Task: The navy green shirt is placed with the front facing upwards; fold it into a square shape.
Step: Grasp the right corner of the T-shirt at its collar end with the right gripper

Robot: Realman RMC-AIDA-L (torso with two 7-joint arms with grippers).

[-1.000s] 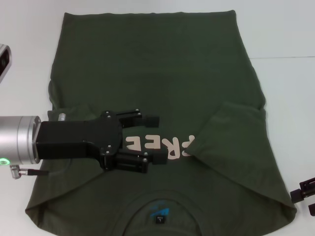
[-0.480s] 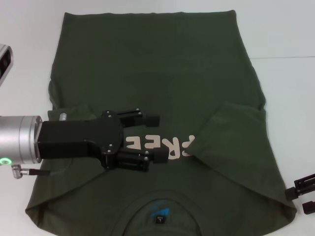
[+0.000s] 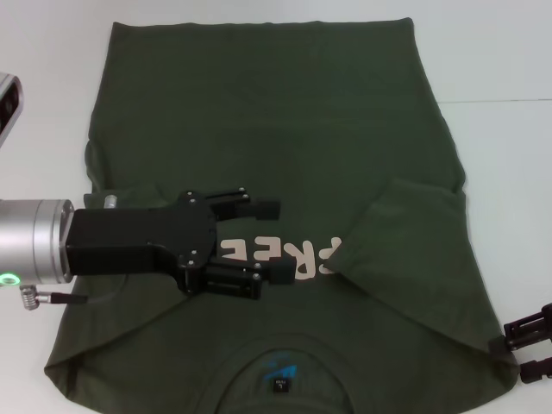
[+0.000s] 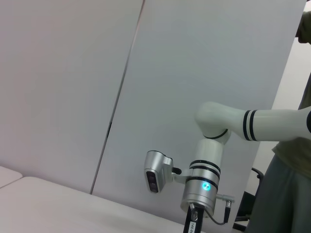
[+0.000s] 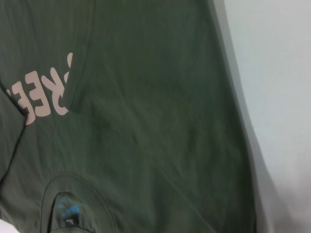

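Left gripper [image 3: 269, 240] wide open over the navy green shirt [image 3: 276, 112]'s lettering; both sleeves folded inward, remaining folds seemingly undone.

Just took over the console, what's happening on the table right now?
A folding job is under way. The navy green shirt lies front up on the white table, both sleeves already folded in over the chest. The left gripper hovers open over the pink lettering, holding nothing. The right gripper is open at the shirt's near right corner, not yet holding the cloth.
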